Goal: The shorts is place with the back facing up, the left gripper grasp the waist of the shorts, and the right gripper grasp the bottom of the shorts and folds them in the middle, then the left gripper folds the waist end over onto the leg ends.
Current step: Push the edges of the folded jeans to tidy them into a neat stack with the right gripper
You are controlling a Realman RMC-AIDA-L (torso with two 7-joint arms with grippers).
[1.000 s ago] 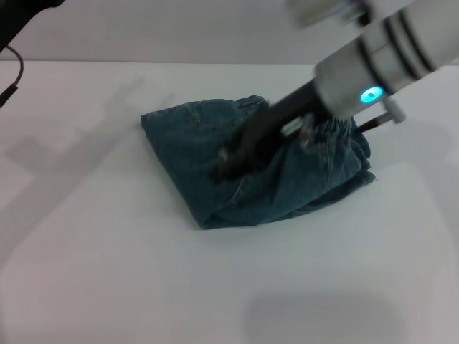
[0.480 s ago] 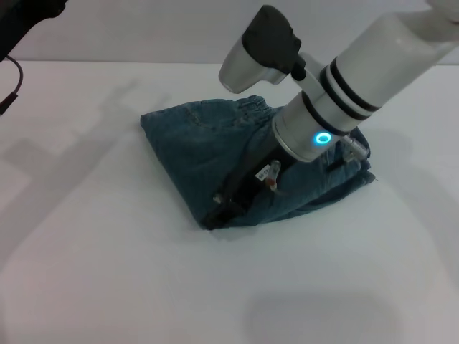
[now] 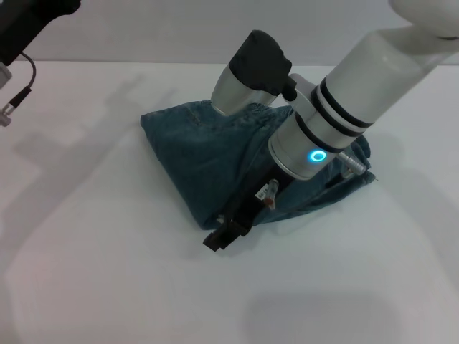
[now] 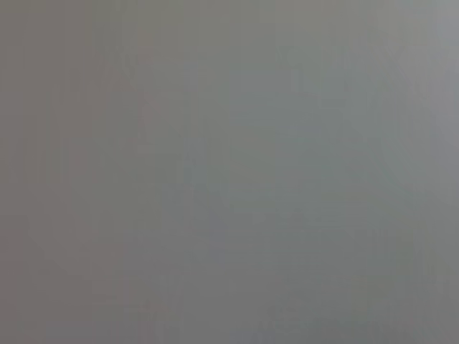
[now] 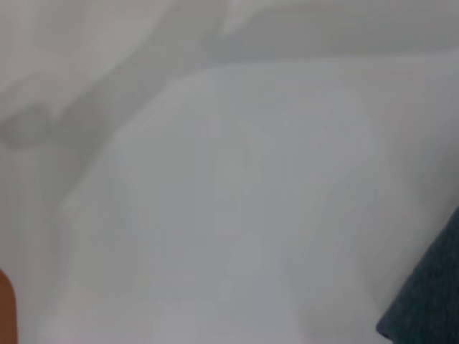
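Jaws of the right gripper (image 3: 224, 235) have slid off the shorts (image 3: 208, 154).

The shorts (image 3: 208, 154) are faded blue denim. The right gripper (image 3: 226, 233) is black, on a white arm (image 3: 373, 64) with black bands and a glowing cyan ring. The table (image 3: 107, 272) is white.

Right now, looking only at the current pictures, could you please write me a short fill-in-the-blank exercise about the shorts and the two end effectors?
1. The shorts lie folded on the white ____.
2. The end effector at the near edge of the shorts belongs to the ____ arm.
3. The shorts are made of blue ____.
4. The left arm is raised at the far ____ corner of the head view, away from the shorts.

Missing words: table; right; denim; left
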